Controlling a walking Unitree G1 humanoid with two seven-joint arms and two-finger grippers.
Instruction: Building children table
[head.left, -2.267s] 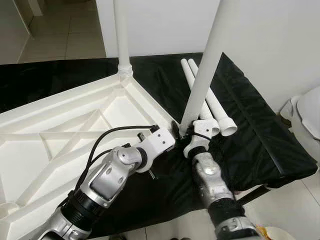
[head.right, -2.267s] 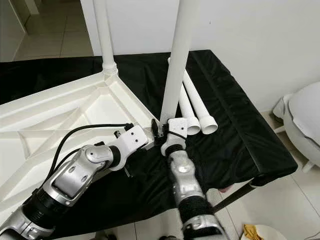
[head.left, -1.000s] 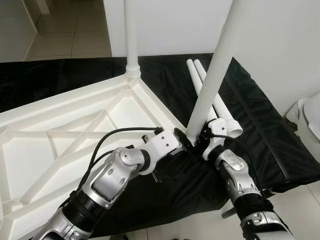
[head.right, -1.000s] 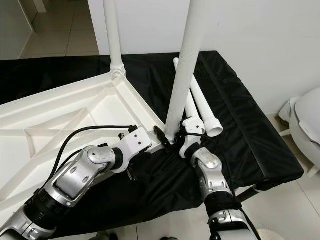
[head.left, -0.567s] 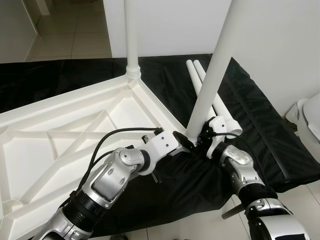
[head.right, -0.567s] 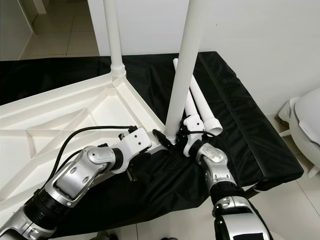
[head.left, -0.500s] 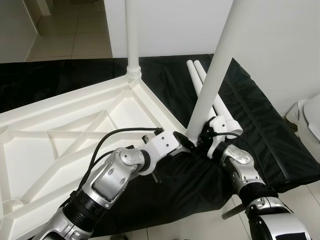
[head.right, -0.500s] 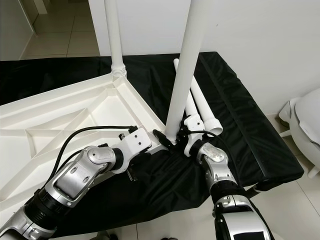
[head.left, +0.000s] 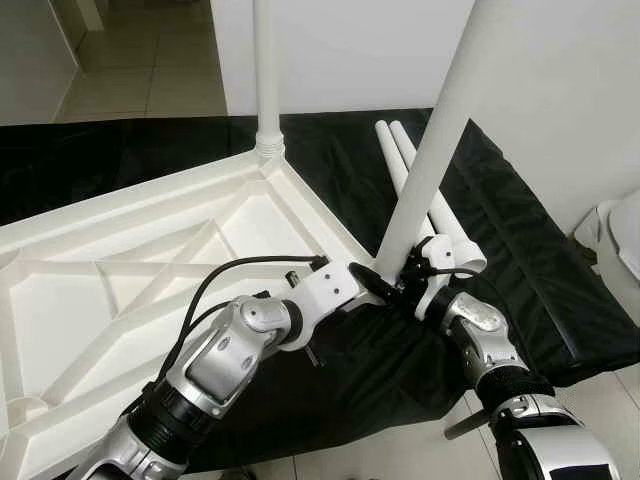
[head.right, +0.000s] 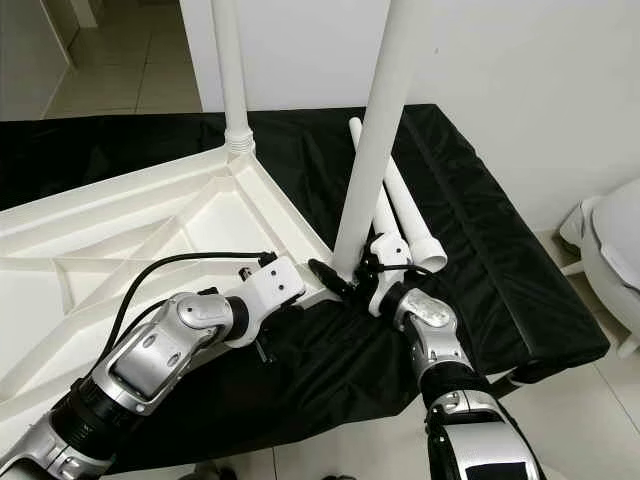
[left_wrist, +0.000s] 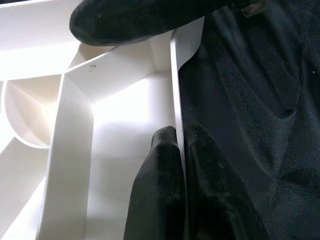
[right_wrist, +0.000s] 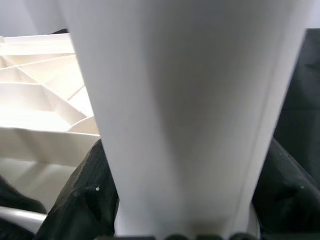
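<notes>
A white plastic tabletop (head.left: 140, 260) lies upside down on a black cloth, with one white leg (head.left: 266, 70) standing in its far corner. My left gripper (head.left: 372, 285) is shut on the tabletop's rim (left_wrist: 176, 90) at the near right corner. My right gripper (head.left: 408, 284) is shut on the foot of a second white leg (head.left: 435, 140) that stands tilted at that same corner. The leg (right_wrist: 185, 115) sits between black fingers (right_wrist: 75, 200) in the right wrist view. Two spare white legs (head.left: 440, 215) lie on the cloth behind.
The black cloth (head.left: 540, 270) covers a low stand whose right edge drops to a tiled floor. A white chair sits at the far right. A white wall (head.left: 560, 80) rises close behind, and a tiled doorway (head.left: 130, 60) opens at the back left.
The held leg leans a little further to the right at its top. My right wrist has swung outward to the right since the oldest frames. The left arm holds its place.
</notes>
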